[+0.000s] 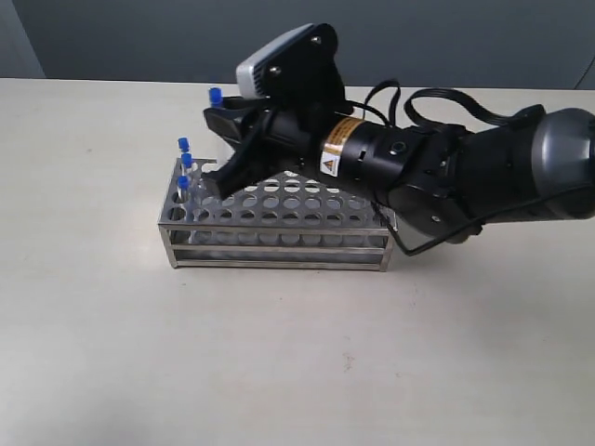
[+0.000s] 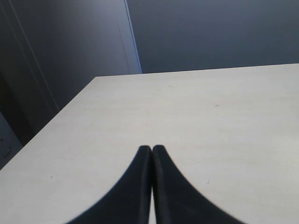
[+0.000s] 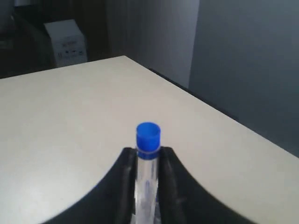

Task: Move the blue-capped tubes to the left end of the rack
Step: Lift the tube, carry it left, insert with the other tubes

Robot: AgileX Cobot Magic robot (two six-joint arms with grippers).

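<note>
The silver rack (image 1: 288, 206) stands on the table, left of centre. Three blue-capped tubes (image 1: 183, 145) stand upright in holes at its left end, one behind the other. My right gripper (image 1: 219, 119) reaches across above that left end, shut on a fourth blue-capped tube (image 1: 215, 96). In the right wrist view that tube (image 3: 148, 135) stands between the black fingers of the right gripper (image 3: 148, 152), its cap poking above the tips. My left gripper (image 2: 152, 148) is shut with nothing in it over bare table, and the exterior view does not show it.
The right arm's body (image 1: 483, 177) lies over the rack's right end. The pale table (image 1: 279, 372) ends at a dark wall behind. A white box (image 3: 67, 43) stands beyond the table's edge in the right wrist view.
</note>
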